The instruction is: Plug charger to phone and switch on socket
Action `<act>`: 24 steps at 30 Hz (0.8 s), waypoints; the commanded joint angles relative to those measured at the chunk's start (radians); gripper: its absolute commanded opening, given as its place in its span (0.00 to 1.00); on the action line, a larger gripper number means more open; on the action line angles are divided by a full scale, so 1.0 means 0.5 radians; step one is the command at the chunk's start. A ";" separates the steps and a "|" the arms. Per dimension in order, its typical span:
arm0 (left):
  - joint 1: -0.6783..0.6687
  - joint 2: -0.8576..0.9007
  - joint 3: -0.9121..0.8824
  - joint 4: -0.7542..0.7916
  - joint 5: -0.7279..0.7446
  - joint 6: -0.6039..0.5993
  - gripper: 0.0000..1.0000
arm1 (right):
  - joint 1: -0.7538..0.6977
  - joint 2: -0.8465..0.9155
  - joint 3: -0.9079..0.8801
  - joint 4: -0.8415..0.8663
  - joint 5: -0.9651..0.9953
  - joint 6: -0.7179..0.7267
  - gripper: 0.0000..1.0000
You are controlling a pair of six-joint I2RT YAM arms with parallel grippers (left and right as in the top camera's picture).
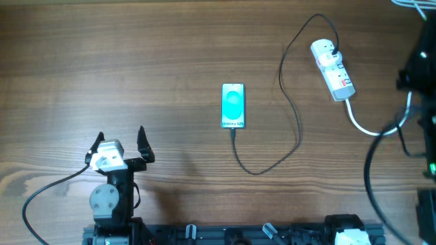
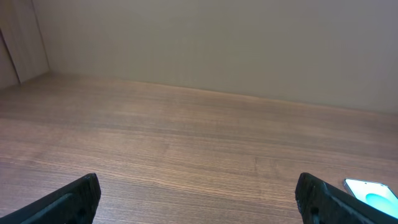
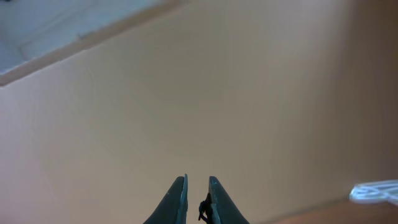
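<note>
**Overhead.** The left arm (image 1: pixel 112 197), black with a white wrist block, is at the near-left corner of the brown wood-grain desk (image 1: pixel 136 61). The left gripper (image 1: pixel 121 139) is spread wide. Both black fingers point toward the far edge over bare wood, with nothing between them.

Mid-desk lies the small rectangular phone (image 1: pixel 233 105) with a bright teal-blue screen, flat and face up, its long sides running near to far. The thin black charger cable (image 1: pixel 298 129) meets the phone's near short edge. Whether the tip is fully seated, I cannot tell. From there it loops toward the near edge, swings right, climbs toward the far edge and arcs round to the white elongated power-strip socket (image 1: pixel 335 73). The socket lies slightly askew toward the far-right corner. The cable's white adapter end (image 1: pixel 324 50) sits at the strip's far end. There is a small red mark on the strip's near half, but the switch position is unreadable. A thick white lead (image 1: pixel 361 122) leaves the strip's near end and curves toward the right edge.

**Left wrist.** Two dark fingers (image 2: pixel 68 202) sit at the lower corners, far apart, with bare desk between them. The phone's lit corner shows just beyond the right finger. A plain beige wall (image 2: pixel 217 43) stands behind the far edge.

**Right wrist.** The right gripper (image 3: pixel 197 183) is aimed up at a tan wall. Its grey fingers are drawn close with only a slim gap, and nothing is clearly pinched. There is a blurred white shape (image 3: pixel 376 191) at lower right, not identifiable.
</note>
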 commanded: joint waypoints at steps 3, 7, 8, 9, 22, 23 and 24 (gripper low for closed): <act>0.011 -0.018 -0.021 0.005 0.024 0.031 1.00 | 0.002 -0.243 -0.002 -0.048 0.294 -0.391 0.14; 0.011 -0.018 -0.021 0.005 0.024 0.031 1.00 | -0.031 -0.513 -0.002 -0.111 0.285 -0.380 0.14; 0.011 -0.018 -0.021 0.005 0.024 0.031 1.00 | -0.050 -0.594 -0.002 -0.123 0.251 -0.368 0.14; 0.011 -0.018 -0.021 0.005 0.024 0.031 1.00 | -0.068 -0.673 -0.002 -0.137 0.216 -0.337 0.14; 0.011 -0.018 -0.021 0.005 0.024 0.031 1.00 | -0.243 -1.311 0.011 -0.069 0.203 -0.227 0.35; 0.010 -0.018 -0.021 0.005 0.024 0.031 1.00 | -0.243 -1.311 0.016 -0.053 0.203 -0.228 0.39; 0.011 -0.018 -0.021 0.005 0.024 0.031 1.00 | -0.243 -1.311 0.026 -0.031 0.203 -0.230 0.41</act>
